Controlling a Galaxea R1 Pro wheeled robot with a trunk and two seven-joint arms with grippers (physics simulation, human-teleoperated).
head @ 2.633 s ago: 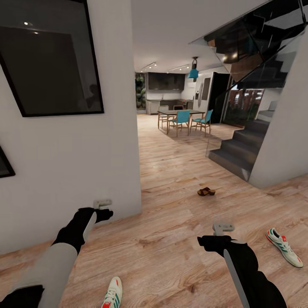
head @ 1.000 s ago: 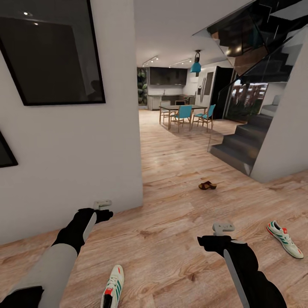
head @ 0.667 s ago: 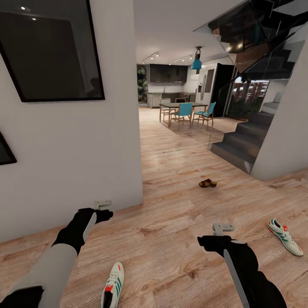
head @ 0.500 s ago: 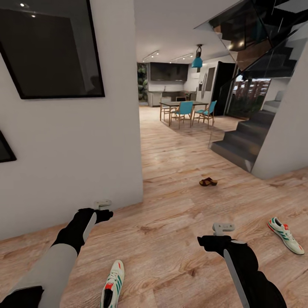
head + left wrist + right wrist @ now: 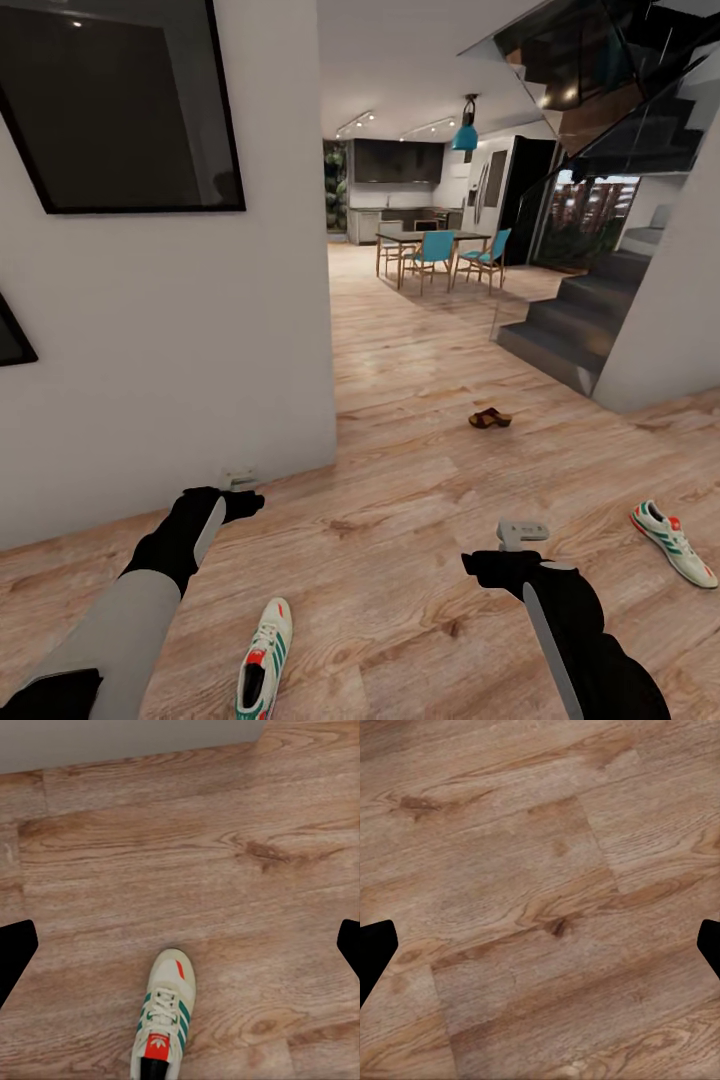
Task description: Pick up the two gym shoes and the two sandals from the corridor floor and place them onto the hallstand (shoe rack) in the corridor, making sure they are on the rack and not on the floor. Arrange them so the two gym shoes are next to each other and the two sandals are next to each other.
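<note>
No rack or container in sight: 2 gym shoes on the floor, the near shoe lying between the arms, close to the left one, the far shoe well apart out beyond the right arm, and 1 sandal farther up the corridor toward the stairs. Left gripper and right gripper both spread wide and empty, fingertips at the wrist views' edges, the right hovering over bare planks, the left with the near shoe in view on the floor below. Compared with 2.6 s ago, whole view shifted with the camera, more of the near shoe showing, arms posed as before.
</note>
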